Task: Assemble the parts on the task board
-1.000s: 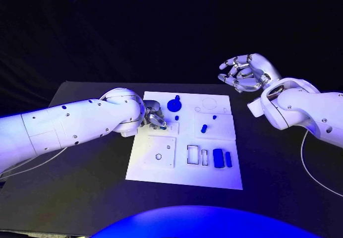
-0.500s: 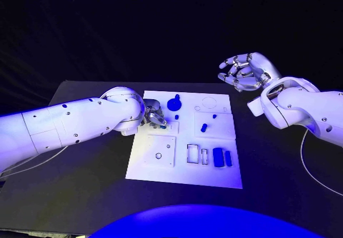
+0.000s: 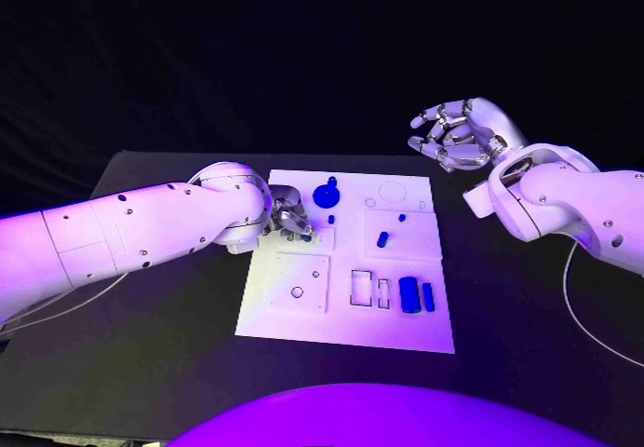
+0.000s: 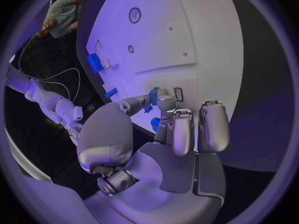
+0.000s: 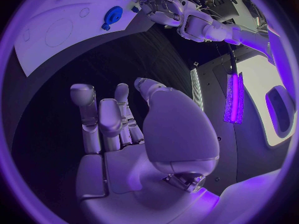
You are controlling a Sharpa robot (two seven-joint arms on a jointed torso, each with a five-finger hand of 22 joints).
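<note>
You have a black table [image 3: 161, 363] with a matte top carrying everything here, and the white task board [image 3: 302, 317] lies flat on it near the middle, its long side running away from the robot. The board sits squarely inside the tabletop, with dark surface showing along both of its long sides and in front of its near edge. A thin pale cable [image 3: 60, 307] trails across the table's left part, and another thin cable [image 3: 580, 307] curves over the right part, well apart from the board
</note>
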